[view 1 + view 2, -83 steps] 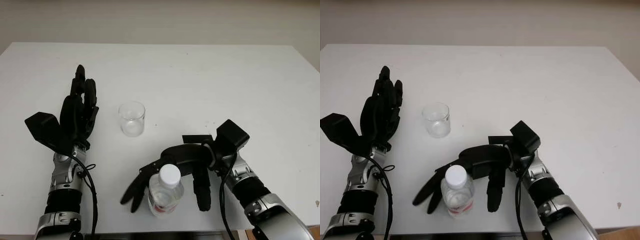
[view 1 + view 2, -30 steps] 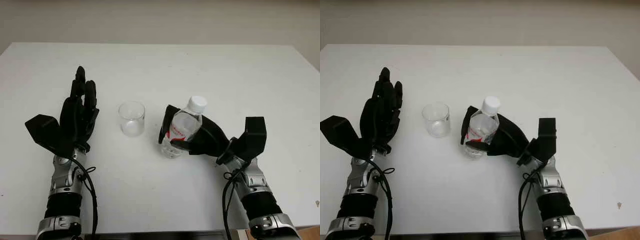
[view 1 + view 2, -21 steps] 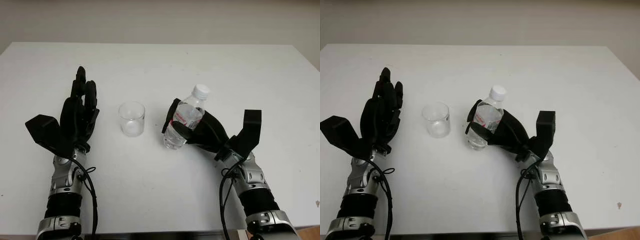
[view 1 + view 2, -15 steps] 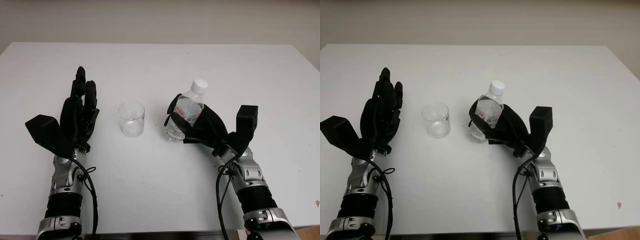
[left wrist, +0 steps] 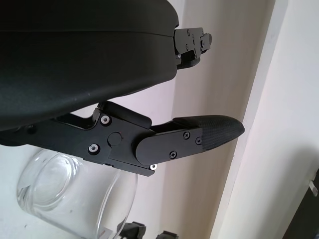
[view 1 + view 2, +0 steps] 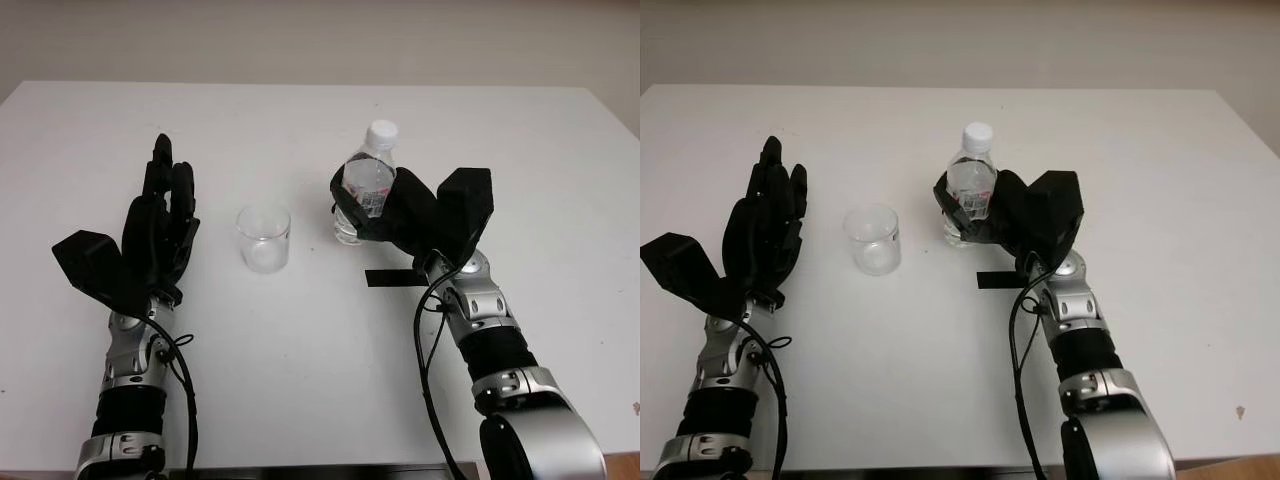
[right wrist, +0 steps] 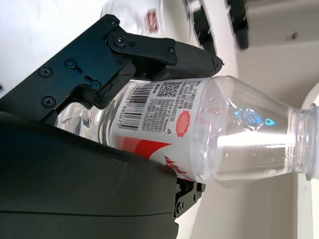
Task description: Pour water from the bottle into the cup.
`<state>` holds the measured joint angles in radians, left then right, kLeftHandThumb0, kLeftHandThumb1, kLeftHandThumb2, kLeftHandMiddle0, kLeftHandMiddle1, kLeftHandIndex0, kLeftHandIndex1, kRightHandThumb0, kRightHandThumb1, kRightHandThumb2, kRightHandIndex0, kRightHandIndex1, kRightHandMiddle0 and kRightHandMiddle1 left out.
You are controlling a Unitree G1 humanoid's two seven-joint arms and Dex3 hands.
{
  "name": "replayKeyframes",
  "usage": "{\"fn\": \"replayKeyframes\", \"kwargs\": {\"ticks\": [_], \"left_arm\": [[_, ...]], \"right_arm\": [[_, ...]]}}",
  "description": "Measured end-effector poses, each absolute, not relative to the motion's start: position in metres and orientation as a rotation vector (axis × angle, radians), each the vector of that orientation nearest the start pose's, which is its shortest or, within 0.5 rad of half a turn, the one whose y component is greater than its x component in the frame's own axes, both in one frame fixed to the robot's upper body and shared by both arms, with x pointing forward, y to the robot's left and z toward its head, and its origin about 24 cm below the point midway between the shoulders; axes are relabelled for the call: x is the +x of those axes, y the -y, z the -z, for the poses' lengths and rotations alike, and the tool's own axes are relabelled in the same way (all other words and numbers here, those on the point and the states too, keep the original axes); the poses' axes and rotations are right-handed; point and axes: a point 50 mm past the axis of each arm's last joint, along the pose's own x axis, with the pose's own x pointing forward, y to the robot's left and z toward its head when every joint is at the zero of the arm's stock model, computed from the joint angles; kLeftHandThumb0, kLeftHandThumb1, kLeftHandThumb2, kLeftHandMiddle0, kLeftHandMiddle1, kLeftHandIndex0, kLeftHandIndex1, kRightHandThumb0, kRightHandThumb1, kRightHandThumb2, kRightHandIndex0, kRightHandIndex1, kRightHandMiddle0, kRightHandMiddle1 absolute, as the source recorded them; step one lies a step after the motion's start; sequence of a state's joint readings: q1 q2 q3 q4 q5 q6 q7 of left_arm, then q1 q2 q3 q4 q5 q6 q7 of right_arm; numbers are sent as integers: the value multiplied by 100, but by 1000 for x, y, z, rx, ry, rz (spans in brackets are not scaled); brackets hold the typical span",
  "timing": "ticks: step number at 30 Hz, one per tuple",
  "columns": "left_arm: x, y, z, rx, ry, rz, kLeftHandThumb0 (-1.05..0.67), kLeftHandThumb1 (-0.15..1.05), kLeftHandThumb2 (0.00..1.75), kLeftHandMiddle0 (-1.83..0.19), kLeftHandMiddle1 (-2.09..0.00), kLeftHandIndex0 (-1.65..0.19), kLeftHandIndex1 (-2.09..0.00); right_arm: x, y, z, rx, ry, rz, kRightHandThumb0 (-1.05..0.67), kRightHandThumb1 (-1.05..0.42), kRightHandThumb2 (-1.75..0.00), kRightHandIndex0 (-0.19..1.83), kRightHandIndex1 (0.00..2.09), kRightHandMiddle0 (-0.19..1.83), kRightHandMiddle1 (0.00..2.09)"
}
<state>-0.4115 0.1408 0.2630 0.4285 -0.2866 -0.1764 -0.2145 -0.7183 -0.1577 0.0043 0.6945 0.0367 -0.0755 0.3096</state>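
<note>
A clear plastic water bottle [image 6: 366, 182] with a white cap and a red-and-white label [image 7: 159, 119] stands roughly upright in my right hand [image 6: 385, 212], whose fingers wrap its body. It is held just right of the empty clear glass cup [image 6: 264, 237], which stands on the white table [image 6: 320, 340] left of centre. Between bottle and cup there is a small gap. My left hand [image 6: 158, 225] is open and raised beside the cup on its left, apart from it. The cup [image 5: 60, 194] sits close under the left hand's fingers [image 5: 199, 139] in the left wrist view.
A small black strip [image 6: 392, 277] lies on the table just below the right hand. The table's far edge [image 6: 320, 88] meets a pale wall.
The right hand has carried the bottle away from the table's front, farther up and slightly right. The left hand and cup have not moved.
</note>
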Motion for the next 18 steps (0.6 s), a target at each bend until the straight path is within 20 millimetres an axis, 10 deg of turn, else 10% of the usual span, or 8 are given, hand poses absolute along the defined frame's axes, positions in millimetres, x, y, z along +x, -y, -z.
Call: {"fn": "replayKeyframes", "kwargs": {"ticks": [18], "left_arm": [[324,-209,-82,-201,209,6,-70,105,54,9,-5,11,-5]], "right_arm": [[393,110,-120,-583,237,-192,-12,-77,-60,109,209,101,209]]}}
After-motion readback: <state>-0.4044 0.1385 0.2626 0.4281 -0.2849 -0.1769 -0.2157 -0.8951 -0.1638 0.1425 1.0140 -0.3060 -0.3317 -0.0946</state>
